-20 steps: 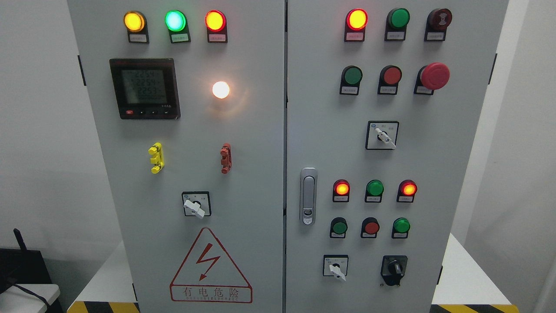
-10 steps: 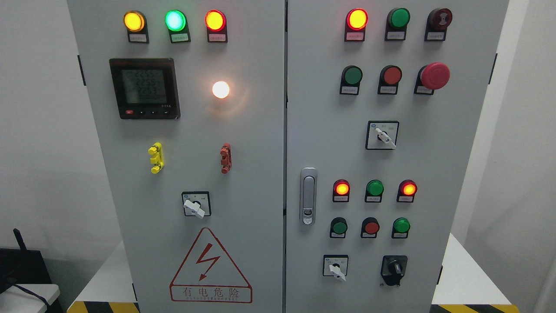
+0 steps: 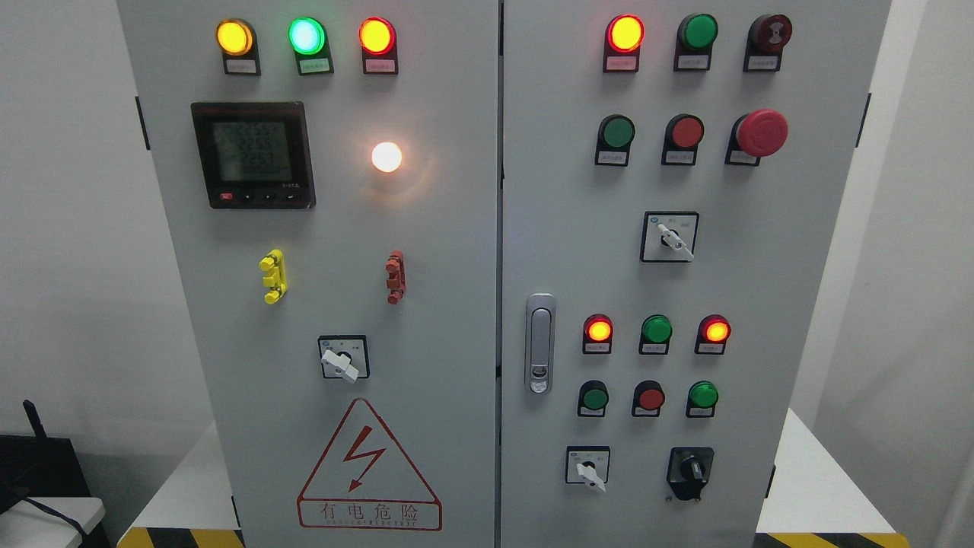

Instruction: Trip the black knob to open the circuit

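Nothing has moved on the cabinet since a second ago; the task has begun.
Going left to right: meter [image 3: 253, 155] at ten o'clock shows the only flicker; lamps unchanged; black knob [image 3: 691, 469] sits untouched at five o'clock; neither hand is in view, so how open they are cannot be told.

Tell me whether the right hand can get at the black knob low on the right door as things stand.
Probably yes. The black knob sits bare on the right door, nothing covering or crowding it; the nearest switch stands apart to its left. Neither hand is in view, so its starting reach cannot be judged.
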